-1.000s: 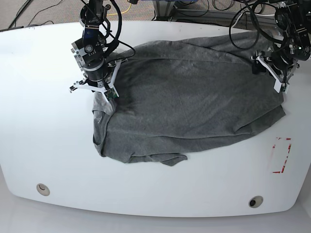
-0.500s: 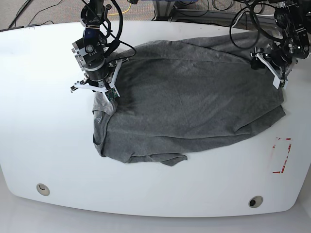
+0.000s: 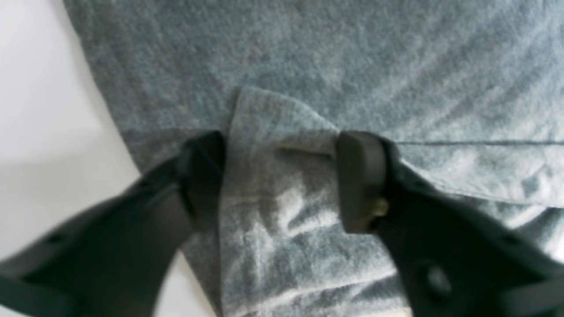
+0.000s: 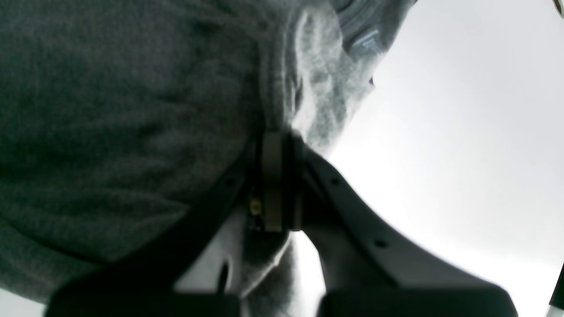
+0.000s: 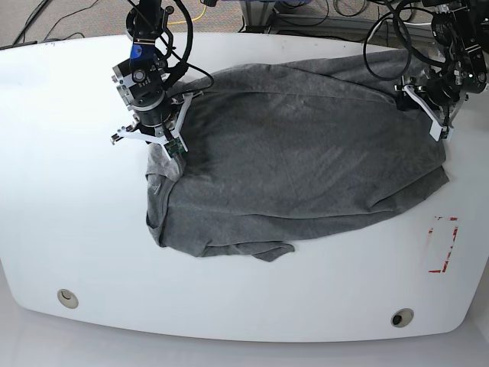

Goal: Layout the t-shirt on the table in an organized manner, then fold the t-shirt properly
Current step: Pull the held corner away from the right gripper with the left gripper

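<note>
Jaws first: the left gripper (image 3: 282,180) stands well open, its two dark fingers spread either side of a raised fold of the t-shirt (image 5: 306,160), gripping nothing yet. Over in the right wrist view, the right gripper (image 4: 275,185) is clamped tight on a bunched edge of the cloth, pads pressed together with fabric pinched between them.

What has changed? Very little on the cloth itself: the t-shirt lies in the same crumpled spread across the middle of the worktop (image 5: 69,199), lower hem curled under toward the bottom centre. The arm at the upper right of the base view has crept up and inward a touch over the last second, and the arm at the upper left has hardly moved.

My read: this is still the laying-out stage. One corner is secured, the other awaits a pinch, and only then can the pair stretch the shirt flat.
</note>
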Controlling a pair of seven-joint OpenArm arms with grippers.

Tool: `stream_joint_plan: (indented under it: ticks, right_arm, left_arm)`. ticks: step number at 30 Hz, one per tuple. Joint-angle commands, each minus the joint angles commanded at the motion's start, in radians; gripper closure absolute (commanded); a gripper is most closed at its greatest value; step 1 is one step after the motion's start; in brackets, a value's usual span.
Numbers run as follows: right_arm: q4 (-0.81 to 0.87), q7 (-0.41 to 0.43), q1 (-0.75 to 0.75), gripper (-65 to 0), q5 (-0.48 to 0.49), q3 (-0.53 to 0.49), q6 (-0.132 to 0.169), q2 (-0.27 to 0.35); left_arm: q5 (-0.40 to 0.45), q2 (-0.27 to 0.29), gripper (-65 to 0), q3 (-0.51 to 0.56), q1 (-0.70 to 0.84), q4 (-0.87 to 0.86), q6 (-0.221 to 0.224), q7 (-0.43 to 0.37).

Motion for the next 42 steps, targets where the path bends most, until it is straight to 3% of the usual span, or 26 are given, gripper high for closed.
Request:
stream_joint_plan:
  ticks: [2, 6, 16, 28, 37, 40, 42]
  right_arm:
    - [0.000, 0.000, 0.000, 0.0, 0.000, 0.000, 0.000, 0.000]
    - [0.000, 0.000, 0.002, 0.0, 0.000, 0.000, 0.000, 0.000]
    - [0.000, 0.000, 0.002, 0.0, 0.000, 0.000, 0.000, 0.000]
    - [0.000, 0.000, 0.003, 0.0, 0.000, 0.000, 0.000, 0.000]
    - [0.000, 0.000, 0.003, 0.0, 0.000, 0.000, 0.000, 0.014]
    - [0.000, 0.000, 0.003, 0.0, 0.000, 0.000, 0.000, 0.014]
    - [0.000, 0.000, 0.005, 0.0, 0.000, 0.000, 0.000, 0.014]
  left_arm:
    - [0.000, 0.000, -11.1, 0.000, 0.000, 0.000, 0.000, 0.000]
    - [0.000, 0.000, -2.9, 0.000, -0.002, 0.000, -0.002, 0.000]
    - [-0.003, 0.000, -3.1, -0.029, 0.005, 0.104, -0.002, -0.002]
    - [-0.005, -0.003, -2.4, -0.028, 0.005, 0.110, -0.005, 0.002]
    - [-0.006, -0.002, -2.4, -0.031, 0.049, 0.256, -0.005, 0.002]
    - [-0.006, -0.002, -2.4, -0.034, 0.055, 0.310, -0.018, 0.002]
    - [-0.006, -0.002, -2.4, -0.060, 0.055, 0.334, -0.055, 0.002]
